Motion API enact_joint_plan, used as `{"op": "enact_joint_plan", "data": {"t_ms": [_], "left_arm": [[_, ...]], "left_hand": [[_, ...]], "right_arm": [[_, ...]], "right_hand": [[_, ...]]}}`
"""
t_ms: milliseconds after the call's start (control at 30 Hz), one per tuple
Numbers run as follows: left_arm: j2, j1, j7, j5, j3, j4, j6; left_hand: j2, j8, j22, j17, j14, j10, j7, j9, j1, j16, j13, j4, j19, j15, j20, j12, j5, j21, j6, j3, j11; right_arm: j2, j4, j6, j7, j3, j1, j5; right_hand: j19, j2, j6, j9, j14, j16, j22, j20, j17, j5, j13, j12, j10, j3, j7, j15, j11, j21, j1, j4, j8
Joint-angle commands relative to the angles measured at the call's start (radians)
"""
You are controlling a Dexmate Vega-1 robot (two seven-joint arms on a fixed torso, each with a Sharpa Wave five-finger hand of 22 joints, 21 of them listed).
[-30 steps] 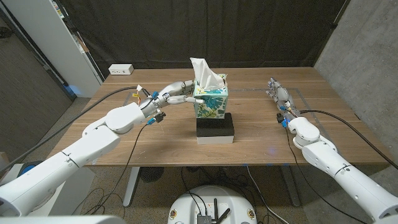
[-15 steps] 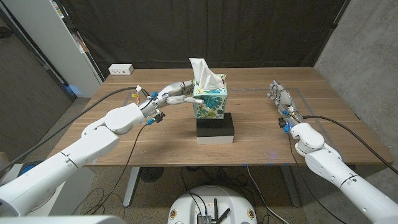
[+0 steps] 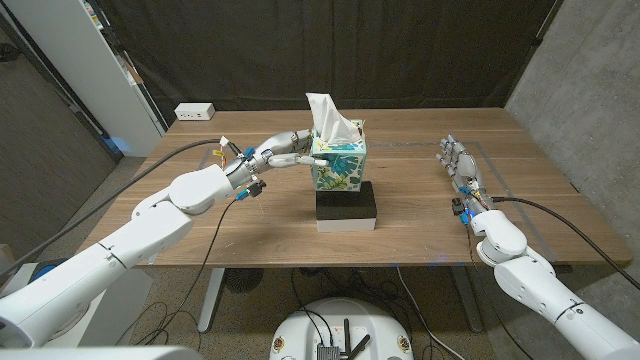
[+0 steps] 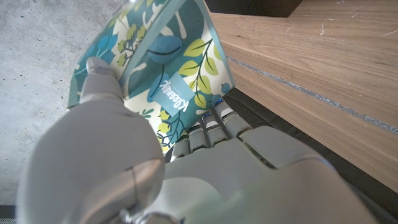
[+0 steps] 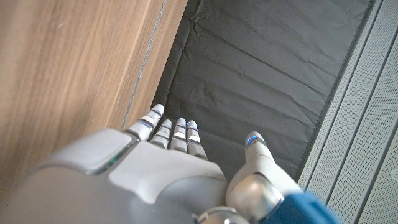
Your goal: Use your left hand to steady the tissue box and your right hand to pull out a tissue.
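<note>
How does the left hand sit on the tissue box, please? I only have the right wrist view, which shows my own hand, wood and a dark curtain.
Observer: The left hand grips the tissue box from the box's left side; the left wrist view shows its fingers against the patterned wall.
Operator: Thank you. Is a tissue ready to pull?
Observer: Yes, a white tissue stands up out of the box top.
Operator: And where is my right hand relative to it?
Observer: The right hand is open near the table's right edge, well apart from the box, which is held above a black block.
</note>
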Motion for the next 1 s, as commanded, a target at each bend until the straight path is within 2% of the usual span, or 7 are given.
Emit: {"op": "enact_joint_plan", "data": {"t_ms": [33,500,1000], "left_arm": [[-0.003,0.000,-0.003,-0.003,0.002,0.008,-0.009],[-0.026,-0.037,-0.040,-0.013,0.026,0.050,-0.022],[-0.034,-0.048,-0.049,-0.019,0.033,0.065,-0.028]], "left_hand": [[0.010,0.002,0.002,0.000,-0.005,-0.007,0.004,0.016,0.007,-0.001,0.002,-0.002,0.000,-0.025,-0.004,-0.002,-0.001,-0.001,0.002,0.005,0.001],[0.009,0.001,0.001,-0.001,-0.013,-0.009,0.006,0.016,0.003,0.001,0.002,-0.003,-0.004,-0.023,-0.005,-0.004,-0.001,-0.003,-0.003,0.007,0.001],[0.009,0.001,0.001,-0.001,-0.017,-0.010,0.007,0.015,0.000,0.003,0.002,-0.004,-0.005,-0.021,-0.006,-0.005,-0.001,-0.003,-0.005,0.010,0.004]], "right_arm": [[0.007,-0.095,0.001,-0.085,0.039,-0.104,-0.034],[0.026,-0.167,0.006,-0.143,0.083,-0.204,-0.073],[0.055,-0.221,0.010,-0.178,0.108,-0.273,-0.122]], "right_hand": [[0.010,0.029,0.008,0.002,0.000,0.004,0.000,-0.001,0.003,0.003,0.003,0.007,0.008,0.003,0.000,-0.001,0.004,0.008,-0.004,0.002,0.008],[0.015,0.026,0.015,0.002,0.006,0.008,0.000,0.003,0.001,0.002,0.003,0.010,0.014,0.004,0.009,0.010,0.016,0.011,-0.002,0.000,0.011],[0.017,0.022,0.015,0.001,0.007,0.009,0.000,0.007,0.000,0.001,0.002,0.011,0.014,0.003,0.013,0.013,0.019,0.012,-0.002,-0.002,0.011]]}}
